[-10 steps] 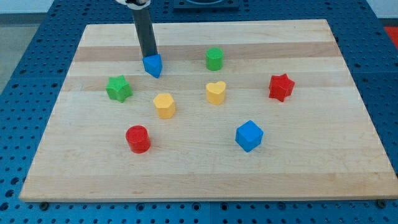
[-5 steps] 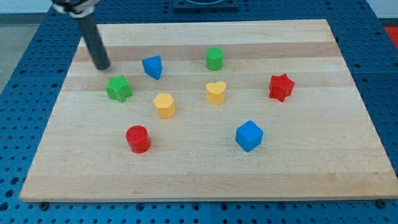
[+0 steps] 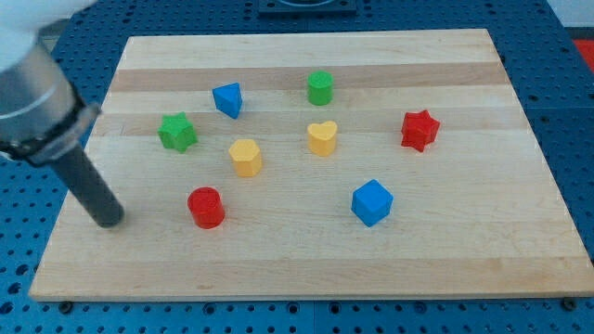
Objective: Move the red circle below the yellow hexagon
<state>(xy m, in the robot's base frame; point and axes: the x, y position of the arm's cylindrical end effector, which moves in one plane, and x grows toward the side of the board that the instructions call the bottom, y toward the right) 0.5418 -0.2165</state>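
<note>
The red circle (image 3: 206,207) sits on the wooden board at the lower left, below and a little left of the yellow hexagon (image 3: 246,158). My tip (image 3: 111,221) rests on the board to the left of the red circle, roughly level with it and a clear gap away. The rod leans up toward the view's upper left.
A green star (image 3: 176,132) lies above the red circle, a blue triangle-like block (image 3: 227,98) above the hexagon, a green cylinder-like block (image 3: 320,87) at the top, a yellow heart (image 3: 322,137) in the middle, a red star (image 3: 419,129) at the right, a blue cube (image 3: 372,202) at the lower right.
My tip has swept from beside the blue triangle-like block, leftwards past the green star, then down to the left of the red circle. No block has moved.
</note>
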